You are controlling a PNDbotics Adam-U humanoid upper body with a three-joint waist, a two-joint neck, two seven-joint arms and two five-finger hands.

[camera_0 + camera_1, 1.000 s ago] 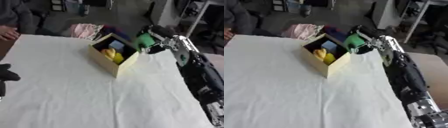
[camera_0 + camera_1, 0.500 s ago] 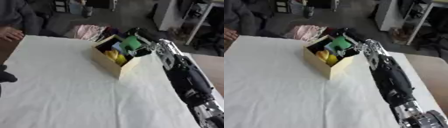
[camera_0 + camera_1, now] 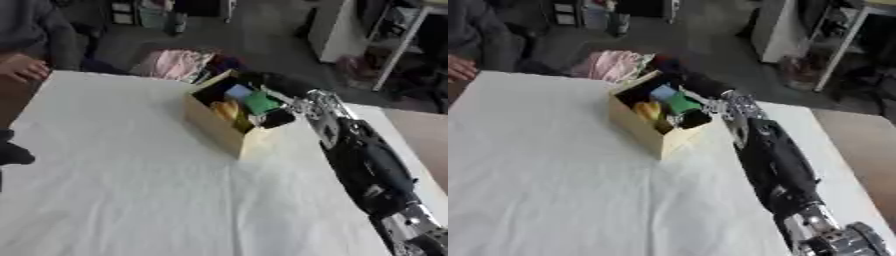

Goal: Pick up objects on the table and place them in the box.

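The right arm is seen stretched from the lower right corner up across the desk [image 3: 131, 190], forearm black with silver joints, reaching to the box [image 3: 229, 131]. The right hand [image 3: 278, 118] is placed over the near right corner of the box, dark fingers [image 3: 694, 119] dipped inside the opening beside the green object [image 3: 261, 103]. The fingers are spreading off the green object; the hand is blurred there.

The left hand [image 3: 12, 152] is seen as a dark shape at the left edge of the left eye view, raised over the desk, well apart from the box; its fingers cannot be made out.

One box is counted: tan, open-topped, rectangular, set askew on the white-covered desk near the far right part. Inside it four coloured things are counted: one green object toward the right side, one yellow object [image 3: 226, 109] just beside it on the left, one orange-brown object next to the yellow one, one light blue object [image 3: 237, 91] at the far end. Exact shapes are not readable.

A pink cloth [image 3: 175, 64] is seen on the floor beyond the desk's far edge. No loose objects are made out on the desk cover itself.
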